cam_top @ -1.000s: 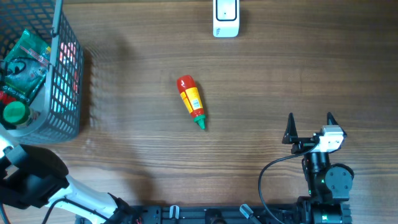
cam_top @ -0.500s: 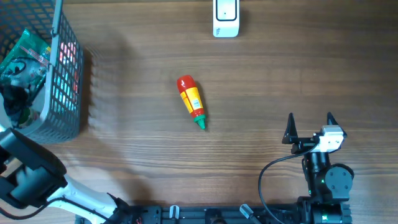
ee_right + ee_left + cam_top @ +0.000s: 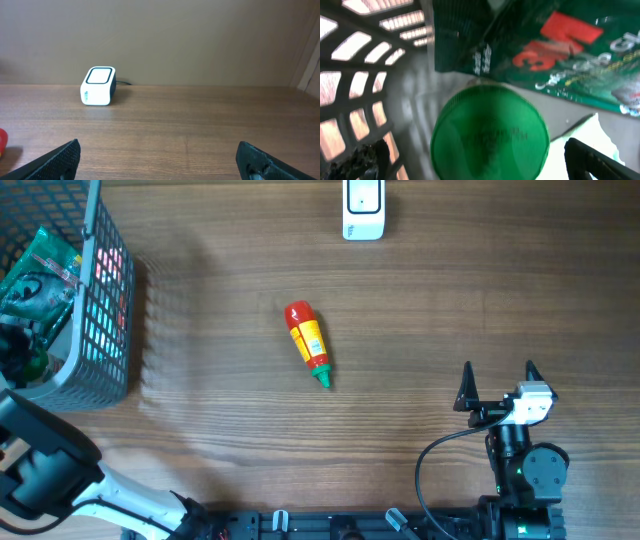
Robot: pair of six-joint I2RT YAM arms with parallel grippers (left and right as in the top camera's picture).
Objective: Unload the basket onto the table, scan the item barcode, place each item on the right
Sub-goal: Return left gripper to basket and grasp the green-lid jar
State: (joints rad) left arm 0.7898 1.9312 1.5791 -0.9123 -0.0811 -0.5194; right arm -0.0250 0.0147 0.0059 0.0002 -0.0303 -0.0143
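Table: brown wood grain, smooth, low sheen. Basket: grey plastic lattice, matt. Bottle: glossy red plastic with a yellow label. Scanner: smooth white plastic. Lid: smooth green plastic. Packet: glossy green printed film, creased.

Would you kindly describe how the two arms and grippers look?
Both arms are black: the right arm carries a white block at its wrist, pointed black fingers and a looping black cable; the left arm has a white lower link.

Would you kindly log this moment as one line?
left hand open above green lid in basket; right hand open, empty; bottle on table; scanner untouched
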